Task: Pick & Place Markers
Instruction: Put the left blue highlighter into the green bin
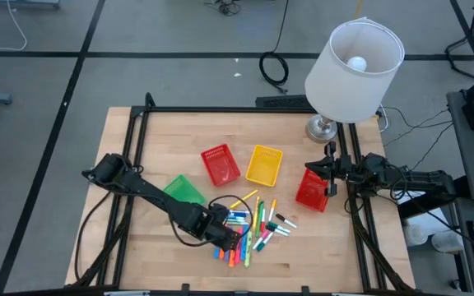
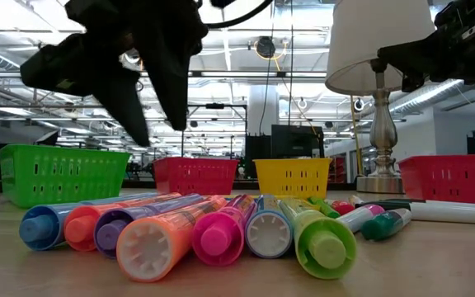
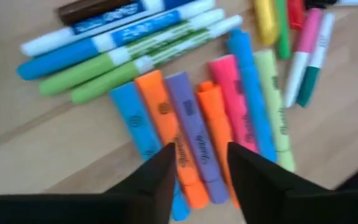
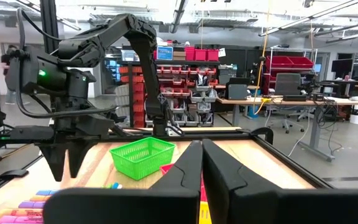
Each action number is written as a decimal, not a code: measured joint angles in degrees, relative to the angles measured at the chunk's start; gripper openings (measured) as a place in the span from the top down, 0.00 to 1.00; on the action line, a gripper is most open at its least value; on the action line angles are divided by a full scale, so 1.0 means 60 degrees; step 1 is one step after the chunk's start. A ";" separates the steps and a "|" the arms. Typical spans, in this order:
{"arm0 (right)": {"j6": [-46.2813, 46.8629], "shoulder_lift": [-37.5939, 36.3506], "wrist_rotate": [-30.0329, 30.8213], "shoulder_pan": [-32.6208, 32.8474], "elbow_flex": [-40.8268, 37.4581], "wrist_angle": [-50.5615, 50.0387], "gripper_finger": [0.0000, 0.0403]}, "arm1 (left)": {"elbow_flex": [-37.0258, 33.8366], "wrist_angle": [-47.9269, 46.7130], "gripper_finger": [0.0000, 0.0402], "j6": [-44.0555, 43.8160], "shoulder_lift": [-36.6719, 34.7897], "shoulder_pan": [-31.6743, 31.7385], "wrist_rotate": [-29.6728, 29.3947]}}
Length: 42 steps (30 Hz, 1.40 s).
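Observation:
Several markers [image 1: 253, 226] in orange, blue, green, pink, purple and white lie flat on the wooden table [image 1: 138, 140] near its front edge. In the low view a row of them [image 2: 221, 235] points its caps at the camera. My left gripper [image 3: 201, 155] hangs over the pile's near left part, open and pointing steeply down. Its fingers stand on either side of a purple marker [image 3: 194, 134] and an orange marker [image 3: 216, 124], above them and touching nothing. My right gripper [image 4: 202, 146] waits shut at the table's right edge [image 1: 329, 171].
A green basket [image 1: 185, 191], a red basket [image 1: 220, 164], a yellow basket [image 1: 264, 164] and a second red basket [image 1: 312, 189] stand behind the markers. A table lamp [image 1: 352, 62] stands at the back right. Bare wood lies at the table's left and front.

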 joint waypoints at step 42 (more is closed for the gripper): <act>0.0010 0.0001 -0.0009 0.0007 0.0000 0.0005 1.00 | -0.0004 -0.1094 0.54 -0.1008 0.0891 0.0084 0.1095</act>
